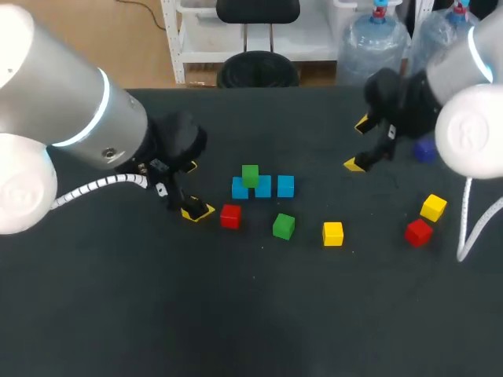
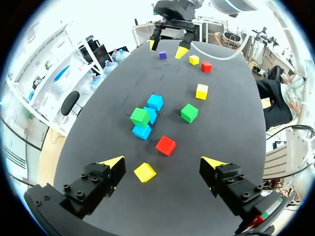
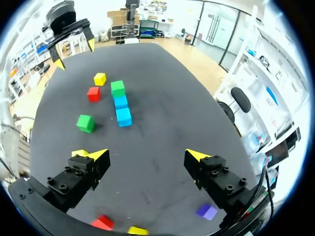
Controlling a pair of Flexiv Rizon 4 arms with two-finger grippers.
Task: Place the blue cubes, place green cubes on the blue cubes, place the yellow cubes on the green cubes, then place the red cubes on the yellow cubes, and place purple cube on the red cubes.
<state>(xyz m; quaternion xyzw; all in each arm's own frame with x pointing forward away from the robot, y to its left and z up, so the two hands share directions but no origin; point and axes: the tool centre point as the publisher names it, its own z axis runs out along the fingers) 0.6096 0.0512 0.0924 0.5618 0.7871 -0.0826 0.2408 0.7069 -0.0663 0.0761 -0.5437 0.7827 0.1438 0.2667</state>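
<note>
Three blue cubes [image 1: 262, 187] lie in a row at mid-table, with a green cube [image 1: 250, 175] stacked on them. A second green cube [image 1: 284, 226], a red cube [image 1: 230, 216] and a yellow cube [image 1: 332, 233] lie loose in front. My left gripper [image 1: 189, 188] hangs open over another yellow cube [image 2: 144, 172], which lies ahead between its fingers, untouched. My right gripper [image 1: 358, 144] stands open at the back right, holding nothing. The purple cube [image 1: 424, 149] sits beside that arm, partly hidden. A yellow cube [image 1: 433, 207] and a red cube [image 1: 418, 232] lie at the right.
</note>
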